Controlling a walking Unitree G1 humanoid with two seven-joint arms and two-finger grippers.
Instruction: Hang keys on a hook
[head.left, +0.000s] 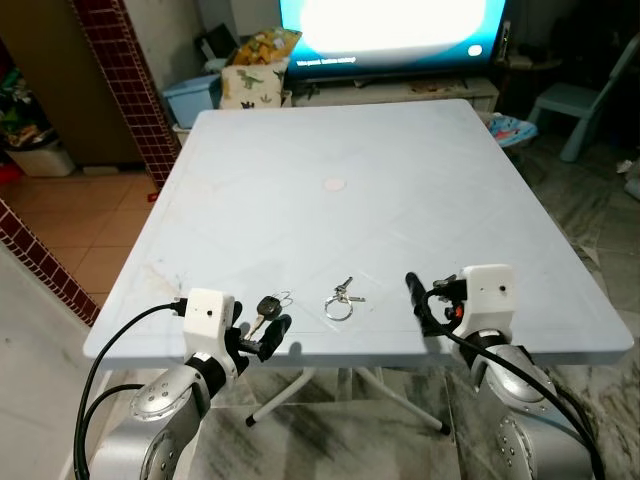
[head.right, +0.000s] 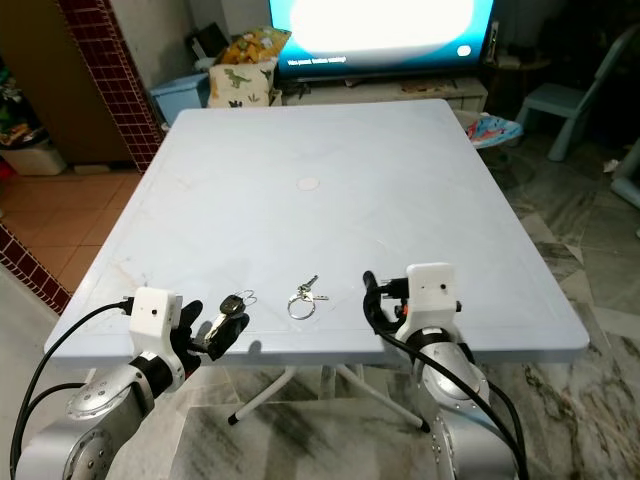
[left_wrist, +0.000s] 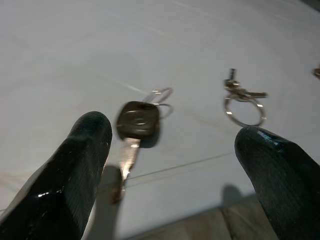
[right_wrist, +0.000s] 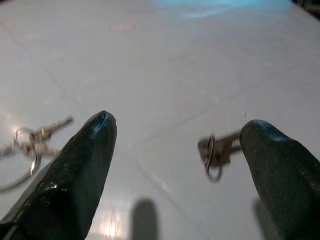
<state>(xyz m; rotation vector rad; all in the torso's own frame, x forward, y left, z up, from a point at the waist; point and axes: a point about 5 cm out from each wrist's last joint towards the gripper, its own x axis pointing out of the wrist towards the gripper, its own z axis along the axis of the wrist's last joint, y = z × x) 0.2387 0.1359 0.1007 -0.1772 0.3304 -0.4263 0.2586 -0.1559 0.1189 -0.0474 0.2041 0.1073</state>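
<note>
A pale blue-grey worktop (head.left: 380, 170) spreads ahead, its near edge running just in front of both claws and its far edge close to a low stand with a bright screen (head.left: 390, 25); most of its surface is bare, with a small round mark (head.left: 334, 184) near the middle; left of it lie orange floor tiles and a red-brick column (head.left: 125, 85), right of it a marbled floor and a light blue child's chair (head.left: 590, 105).

The left claw (head.left: 268, 335) sits at the near edge, fingers (left_wrist: 75, 170) spread wide apart and gripping nothing; between them and a little beyond lies a black-headed key (left_wrist: 136, 122) with a metal blade pointing back towards the edge and a thin wire ring at its head; it lies flat on the worktop, apart from both fingertips.

Just beside it towards the middle lies a key bunch (head.left: 341, 298): a larger silver ring with a couple of small keys fanned at its far side, flat on the surface between the two claws.

The right claw (right_wrist: 185, 150) hovers over the near edge, fingers likewise spread and empty; a small brownish key with a ring (right_wrist: 216, 150) lies on the worktop between its fingertips, blurred.
</note>
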